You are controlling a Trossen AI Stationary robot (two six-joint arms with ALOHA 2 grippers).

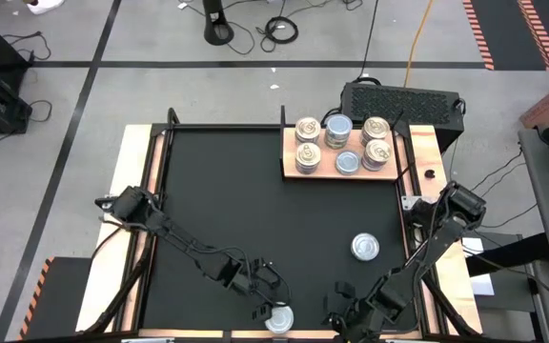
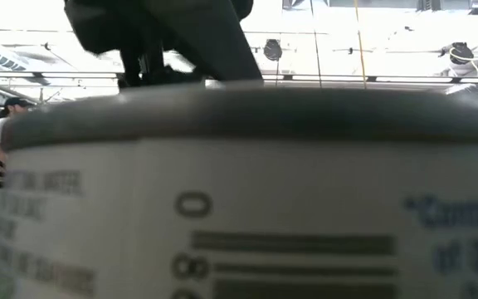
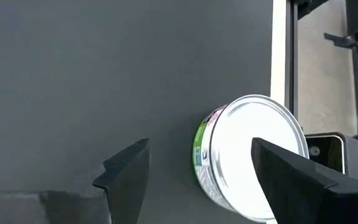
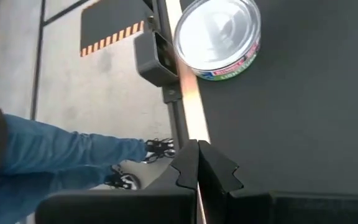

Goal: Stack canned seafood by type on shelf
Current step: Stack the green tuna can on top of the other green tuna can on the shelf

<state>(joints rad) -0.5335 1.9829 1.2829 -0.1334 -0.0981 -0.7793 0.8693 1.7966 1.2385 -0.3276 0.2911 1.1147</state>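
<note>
At the bottom centre of the high view, the left gripper hangs with its jaws wide just over a short round silver-topped tin with a green-edged label, which sits at the bottom edge of the black desk. In the left wrist view that tin lies off-centre, partly behind one finger and not between the two. To take it well, I would judge the gripper needs to shift sideways until the tin is centred between the jaws, then come down squarely before closing, so the rim is not clipped or pushed off the edge.

The right gripper waits at the bottom right of centre, jaws pressed together and empty.

The light-brown rectangular wooden shelf lies at the upper right of the desk and carries six tins: gold-tan patterned tops on its left and right, a pale-blue-topped stack at centre and a pale-blue tin below it. How high each stack stands is hard to tell. One more silver tin stands alone at the right of the desk, well apart from the shelf.
</note>
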